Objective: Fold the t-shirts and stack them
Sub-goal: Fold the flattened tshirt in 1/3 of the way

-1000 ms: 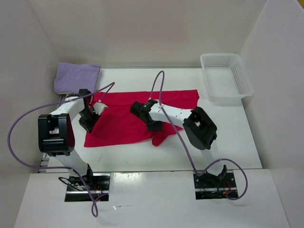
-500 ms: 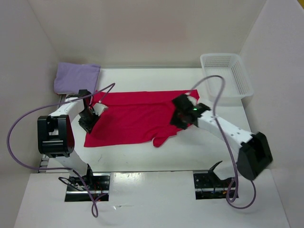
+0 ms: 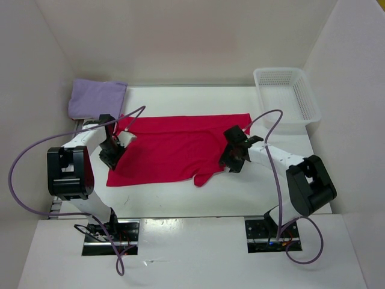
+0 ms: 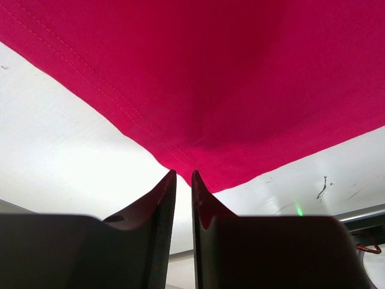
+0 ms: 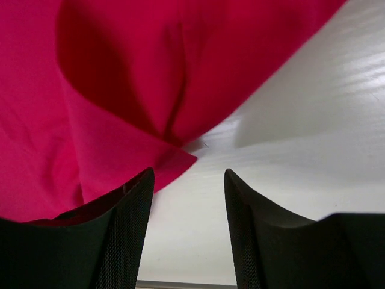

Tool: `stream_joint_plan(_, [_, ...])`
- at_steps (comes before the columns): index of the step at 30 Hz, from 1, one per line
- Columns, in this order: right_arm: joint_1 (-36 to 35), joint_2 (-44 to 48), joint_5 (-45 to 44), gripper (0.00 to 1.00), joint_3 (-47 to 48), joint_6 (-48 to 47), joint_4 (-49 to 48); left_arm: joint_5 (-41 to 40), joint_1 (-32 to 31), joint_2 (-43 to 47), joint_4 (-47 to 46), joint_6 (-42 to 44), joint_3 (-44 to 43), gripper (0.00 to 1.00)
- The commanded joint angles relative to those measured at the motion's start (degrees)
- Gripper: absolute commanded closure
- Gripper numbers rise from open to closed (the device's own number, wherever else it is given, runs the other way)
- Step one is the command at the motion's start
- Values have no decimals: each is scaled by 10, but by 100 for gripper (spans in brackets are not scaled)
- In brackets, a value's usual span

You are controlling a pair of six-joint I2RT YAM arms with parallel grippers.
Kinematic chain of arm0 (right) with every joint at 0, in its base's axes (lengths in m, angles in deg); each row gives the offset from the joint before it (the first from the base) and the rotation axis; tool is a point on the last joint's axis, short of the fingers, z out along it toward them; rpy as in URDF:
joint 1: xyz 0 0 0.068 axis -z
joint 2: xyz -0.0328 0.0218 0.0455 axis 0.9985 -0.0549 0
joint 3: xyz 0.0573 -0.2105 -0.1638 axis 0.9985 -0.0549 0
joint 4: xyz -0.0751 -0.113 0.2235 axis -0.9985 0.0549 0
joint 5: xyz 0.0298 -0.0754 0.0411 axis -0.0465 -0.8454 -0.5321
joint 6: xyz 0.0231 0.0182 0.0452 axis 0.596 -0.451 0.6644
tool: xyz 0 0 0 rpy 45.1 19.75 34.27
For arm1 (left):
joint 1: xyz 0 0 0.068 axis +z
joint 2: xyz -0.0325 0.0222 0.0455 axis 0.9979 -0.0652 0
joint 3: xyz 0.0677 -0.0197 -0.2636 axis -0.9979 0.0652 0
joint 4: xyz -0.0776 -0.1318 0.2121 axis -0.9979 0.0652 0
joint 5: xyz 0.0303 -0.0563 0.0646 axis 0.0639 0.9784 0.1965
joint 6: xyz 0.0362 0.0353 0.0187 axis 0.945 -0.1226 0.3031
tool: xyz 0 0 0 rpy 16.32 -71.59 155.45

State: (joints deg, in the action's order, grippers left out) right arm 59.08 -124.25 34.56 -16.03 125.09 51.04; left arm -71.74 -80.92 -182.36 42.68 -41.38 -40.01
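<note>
A red t-shirt (image 3: pixel 174 147) lies spread flat across the middle of the table. A folded lavender t-shirt (image 3: pixel 96 98) sits at the far left corner. No off-white or second red shirt shows. My left gripper (image 3: pixel 114 153) is at the red shirt's left edge. In the left wrist view its jaws (image 4: pixel 181 173) are almost closed, holding nothing above the shirt's corner. My right gripper (image 3: pixel 230 155) is open over the shirt's right side. In the right wrist view (image 5: pixel 187 174) it straddles bare table beside a folded flap of the shirt (image 5: pixel 120 90).
A white mesh basket (image 3: pixel 260 96) stands at the far right corner. White walls close in the table on the left, back and right. Purple cables loop over both arms above the shirt.
My right arm swung from the shirt's middle out to the right, so its gripper now sits at the shirt's right side. The left gripper has not moved.
</note>
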Motion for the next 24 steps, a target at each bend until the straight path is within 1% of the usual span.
stream_joint_plan(1, [2,-3,13,44,8,-10,-57,7,5,19,10,5,10,77])
stream_joint_plan(7, [2,-35,31,43,3,-27,-90,1,5,19,10,5,10,77])
stream_joint_plan(13, [2,-58,38,43,-3,-22,-77,-5,5,19,10,5,15,77])
stream_joint_plan(16, [2,-58,38,51,-11,-17,-82,-5,5,19,10,5,20,77])
stream_joint_plan(17, [2,-58,44,58,-16,-11,-82,-5,5,19,10,5,21,77])
stream_joint_plan(20, [2,-51,45,67,-16,-5,-71,-5,5,19,10,5,21,77])
stream_joint_plan(23, [2,-29,18,68,-16,6,-36,-10,5,19,10,5,21,77])
stream_joint_plan(24, [2,-29,13,71,-16,6,-26,-10,5,19,10,5,21,77])
